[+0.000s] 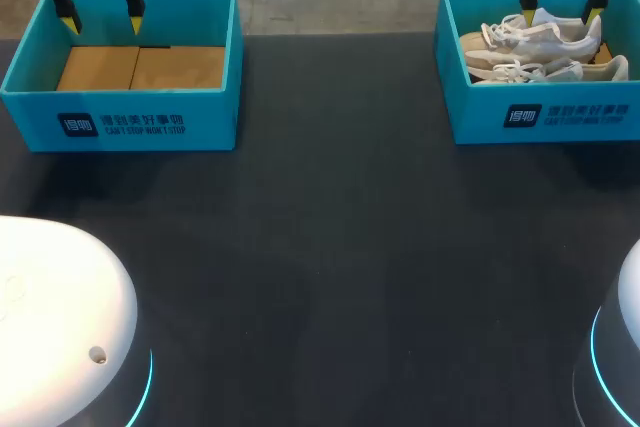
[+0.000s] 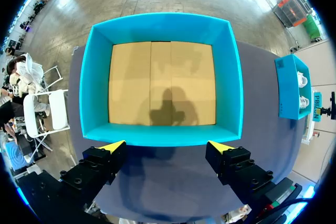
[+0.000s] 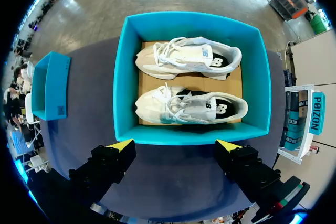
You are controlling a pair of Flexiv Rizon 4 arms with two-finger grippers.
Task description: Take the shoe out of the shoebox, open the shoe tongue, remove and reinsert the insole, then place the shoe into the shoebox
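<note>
**Head view.** A dark, matte counter point(image 1: 330, 247) carried two teal boxes, well apart, at its far corners. The left hand point(image 1: 102, 25) hung above the near side of the second box point(image 1: 120, 117), its yellow-tipped fingers spread apart and holding nothing. The brown cardboard floor point(image 1: 140, 67) of that box lay below the hand. The right hand point(image 1: 558, 9) hung above the shoebox point(image 1: 540, 117), fingers likewise spread and holding nothing. Two white shoes lay in the shoebox beneath this hand: the farther shoe point(image 1: 530, 35) under the fingertips, and the nearer shoe point(image 1: 545, 70) just beside it on the robot's side.

**Left wrist view.** The two fingers stood wide apart over the dark counter. The second box lay just ahead of the tips, its near wall spanning the gap between them. The hand's shadow fell on the cardboard floor. The shoebox stood well off, beyond the right-hand finger.

**Right wrist view.** The fingers stood wide apart, with nothing between them. The shoebox lay just ahead of the tips. Both shoes lay across it, side by side with toes towards the same side wall, and neither touched a finger. The second box stood well off, beyond the left-hand finger.
</note>
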